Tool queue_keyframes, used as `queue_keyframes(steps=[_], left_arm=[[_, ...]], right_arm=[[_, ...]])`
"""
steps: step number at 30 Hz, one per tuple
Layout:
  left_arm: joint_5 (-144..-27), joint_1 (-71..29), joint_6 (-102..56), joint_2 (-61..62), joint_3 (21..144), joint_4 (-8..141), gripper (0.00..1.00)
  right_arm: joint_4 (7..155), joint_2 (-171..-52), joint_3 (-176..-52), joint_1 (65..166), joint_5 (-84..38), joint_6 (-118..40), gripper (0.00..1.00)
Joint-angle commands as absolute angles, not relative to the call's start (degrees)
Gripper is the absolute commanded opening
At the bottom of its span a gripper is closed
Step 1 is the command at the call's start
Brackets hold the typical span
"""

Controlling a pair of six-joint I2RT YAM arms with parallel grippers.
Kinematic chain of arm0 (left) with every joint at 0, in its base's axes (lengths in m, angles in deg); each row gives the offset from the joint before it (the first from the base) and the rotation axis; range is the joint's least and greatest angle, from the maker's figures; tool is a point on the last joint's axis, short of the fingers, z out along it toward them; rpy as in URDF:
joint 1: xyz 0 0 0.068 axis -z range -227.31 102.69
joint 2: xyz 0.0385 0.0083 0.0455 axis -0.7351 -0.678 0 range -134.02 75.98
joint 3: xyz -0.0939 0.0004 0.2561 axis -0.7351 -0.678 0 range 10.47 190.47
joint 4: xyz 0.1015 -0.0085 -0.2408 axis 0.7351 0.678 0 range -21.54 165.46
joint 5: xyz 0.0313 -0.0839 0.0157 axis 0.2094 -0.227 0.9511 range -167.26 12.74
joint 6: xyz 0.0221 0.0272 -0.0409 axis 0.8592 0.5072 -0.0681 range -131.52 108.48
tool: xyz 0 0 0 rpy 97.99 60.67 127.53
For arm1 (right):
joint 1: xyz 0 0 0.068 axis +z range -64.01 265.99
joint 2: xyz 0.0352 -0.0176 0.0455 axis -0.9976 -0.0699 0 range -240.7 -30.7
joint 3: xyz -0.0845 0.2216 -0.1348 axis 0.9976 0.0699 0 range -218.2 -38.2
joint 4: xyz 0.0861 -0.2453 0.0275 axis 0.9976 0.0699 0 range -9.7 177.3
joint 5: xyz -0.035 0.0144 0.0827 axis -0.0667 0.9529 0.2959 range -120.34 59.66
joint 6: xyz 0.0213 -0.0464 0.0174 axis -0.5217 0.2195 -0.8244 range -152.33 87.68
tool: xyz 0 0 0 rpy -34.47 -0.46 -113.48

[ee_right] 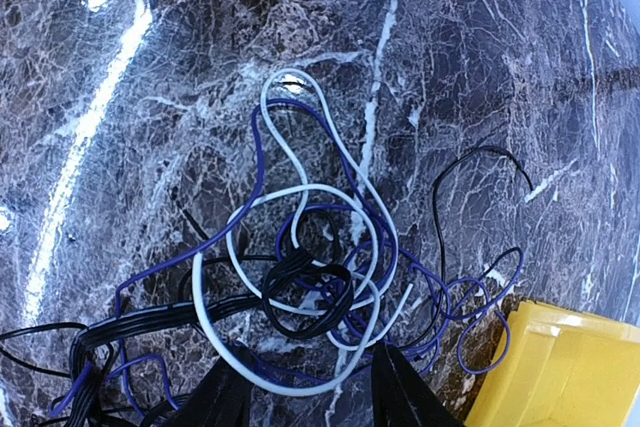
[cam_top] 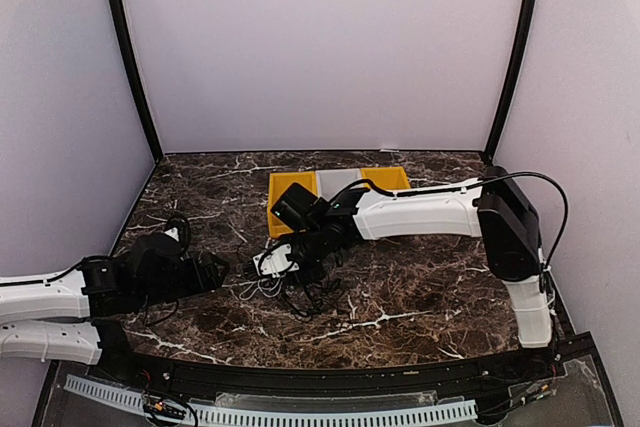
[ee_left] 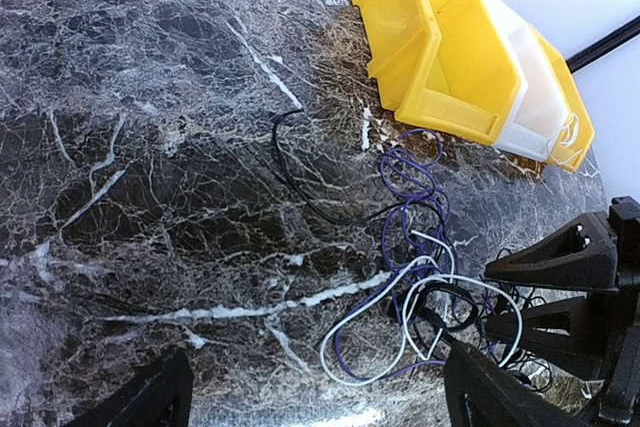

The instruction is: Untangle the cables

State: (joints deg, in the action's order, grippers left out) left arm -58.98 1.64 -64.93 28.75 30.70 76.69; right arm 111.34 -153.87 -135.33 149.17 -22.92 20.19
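The cables [cam_top: 292, 285] lie in one tangle at the table's middle: a white cord [ee_right: 232, 257], a purple cord [ee_right: 255, 162], a thicker black loop [ee_right: 305, 297] and a thin black cord [ee_right: 470, 155]. My right gripper [ee_right: 310, 397] hovers right over the tangle, closing, its fingers [ee_right: 222, 397] straddling the white loop's near edge. My left gripper [ee_left: 320, 409] is open and empty, low over the table just left of the tangle. The white cord [ee_left: 345, 332] and the purple cord [ee_left: 408, 172] show ahead of it.
A row of bins, yellow [cam_top: 288, 190], pale grey [cam_top: 338, 181] and yellow again, stands behind the tangle, close to the purple loops [ee_left: 450, 57]. A yellow bin corner [ee_right: 560, 367] lies behind my right gripper. Dark marble table [cam_top: 430, 287].
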Motion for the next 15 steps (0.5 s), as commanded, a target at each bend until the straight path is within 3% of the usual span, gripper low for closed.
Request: queue_keyframes(steps=[1,5,14,15], left_arm=[[-57.62,1.18,-66.15,31.16,29.2,79.16,0.9],[-57.78,1.14,-65.96,31.78,28.79,78.77,0.9],[-58.23,1.2,-63.69,29.02,30.65,78.46,0.89],[-58.12,1.2,-63.71,29.03,30.84,78.69,0.89]], right_arm=[[108.24,-154.63,-137.79,150.09,-22.72,20.23,0.36],[108.08,-154.22,-139.1,150.07,-20.38,18.3,0.02],[107.43,-152.23,-138.32,150.11,-22.39,17.71,0.0],[107.45,-151.95,-137.82,150.15,-23.52,17.95,0.08]])
